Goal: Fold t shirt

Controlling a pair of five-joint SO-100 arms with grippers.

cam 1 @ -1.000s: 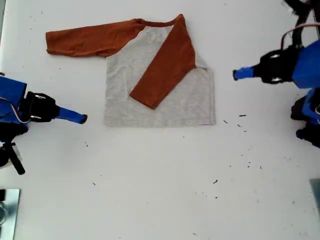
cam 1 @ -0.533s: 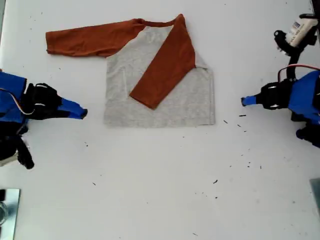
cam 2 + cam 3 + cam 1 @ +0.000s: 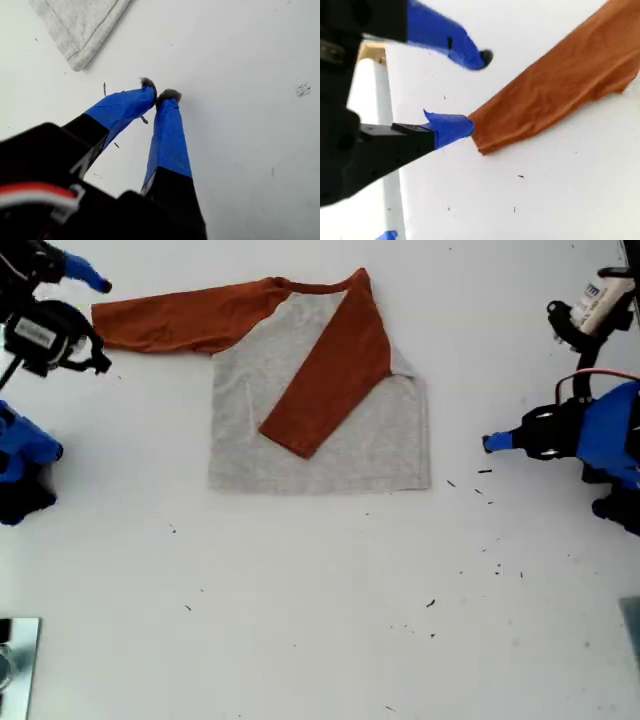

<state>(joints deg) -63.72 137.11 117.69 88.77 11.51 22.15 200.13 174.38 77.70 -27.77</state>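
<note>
My second claw (image 3: 467,90), jaws partly open, empty, poised at cuff of t shirt (image 3: 320,390) outstretched sleeve; other sleeve folded across grey body. Shirt flat on table (image 3: 320,620). Fabric likely light, limp, wrinkle-prone; pinch cuff edge. My first claw (image 3: 161,94) closed, empty, just beyond hem corner.

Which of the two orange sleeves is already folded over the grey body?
The sleeve on the exterior view's right, lying diagonally across the grey body. The other sleeve stretches flat toward the exterior view's left, beside my second claw.
</note>
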